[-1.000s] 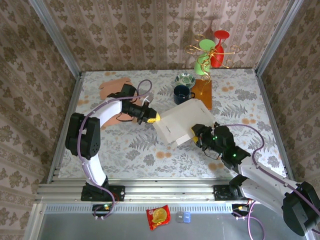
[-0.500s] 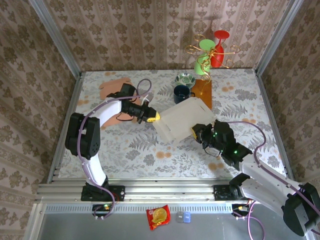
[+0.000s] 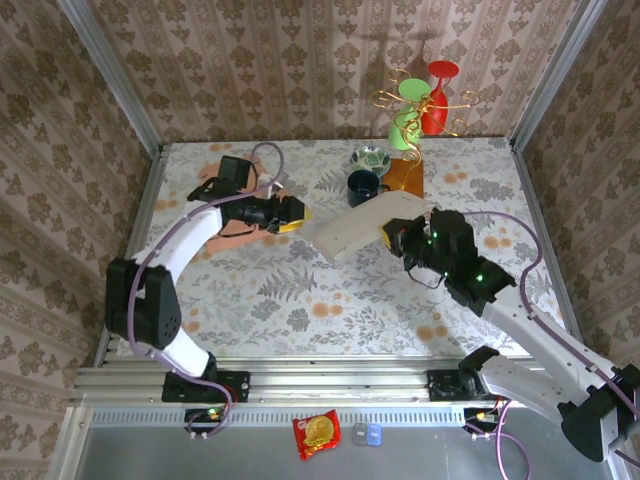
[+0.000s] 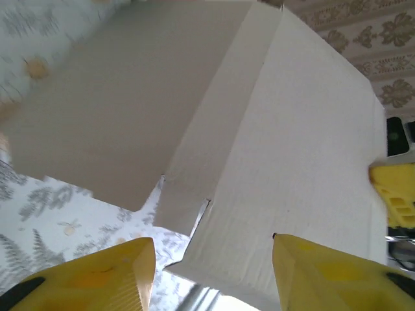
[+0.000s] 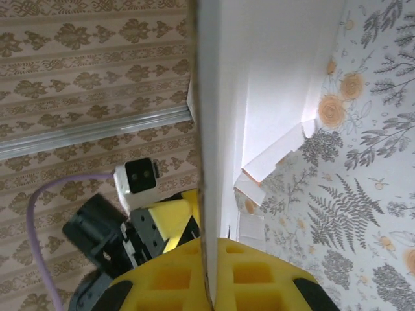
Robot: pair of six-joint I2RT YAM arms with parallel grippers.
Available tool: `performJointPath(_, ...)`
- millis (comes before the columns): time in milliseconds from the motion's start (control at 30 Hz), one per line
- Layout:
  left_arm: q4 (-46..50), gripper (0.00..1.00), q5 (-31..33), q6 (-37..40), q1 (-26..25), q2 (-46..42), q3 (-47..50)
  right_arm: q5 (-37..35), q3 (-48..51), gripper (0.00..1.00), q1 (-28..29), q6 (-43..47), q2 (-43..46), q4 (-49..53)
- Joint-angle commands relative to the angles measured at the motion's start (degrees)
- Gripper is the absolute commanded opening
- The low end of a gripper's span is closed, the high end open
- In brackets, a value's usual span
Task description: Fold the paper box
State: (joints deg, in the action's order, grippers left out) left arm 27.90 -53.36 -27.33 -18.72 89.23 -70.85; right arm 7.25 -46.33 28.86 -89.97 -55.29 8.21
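Observation:
The white paper box (image 3: 352, 230) hangs unfolded and tilted above the middle of the table. My right gripper (image 3: 393, 237) is shut on its right edge; in the right wrist view the yellow pads (image 5: 259, 275) pinch a thin panel of the box (image 5: 266, 78) edge-on. My left gripper (image 3: 297, 221) is at the box's left edge. Its yellow fingers (image 4: 97, 278) stand wide apart and open, with the box's flaps (image 4: 292, 129) just ahead of and partly between them, not pinched. The left gripper's finger (image 5: 170, 217) shows behind the panel.
A dark blue mug (image 3: 364, 184), a patterned bowl (image 3: 371, 158) and an orange board (image 3: 406, 176) lie just behind the box. A gold stand with green and red glasses (image 3: 420, 100) rises at the back. Brown paper pieces (image 3: 222, 176) lie at the back left.
My right gripper closed on the box's right edge and raised it toward the back. My left gripper let go of the left edge, opened and drew back a little to the left.

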Motion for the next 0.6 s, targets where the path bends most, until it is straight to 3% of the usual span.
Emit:
performJointPath(0,-4.1,0.53,9.7,0.0,1.0,-5.2,2.1,-3.0,-7.7,0.0,-0.2,0.5,-2.3,8.1)
performJointPath(100,-4.7,0.55,13.7,2.0,1.1,-8.8,2.6,-4.4,-14.3,0.0,0.0,0.4,-4.6,13.6)
performJointPath(300,-7.4,0.57,13.9,8.2,-0.9,-14.1,4.2,-8.9,-28.2,0.0,0.5,-2.6,-7.8,31.2)
performJointPath(567,-5.3,0.64,14.0,26.4,-12.9,-19.2,7.2,-13.3,-45.9,0.0,0.6,-7.7,-17.3,53.6)
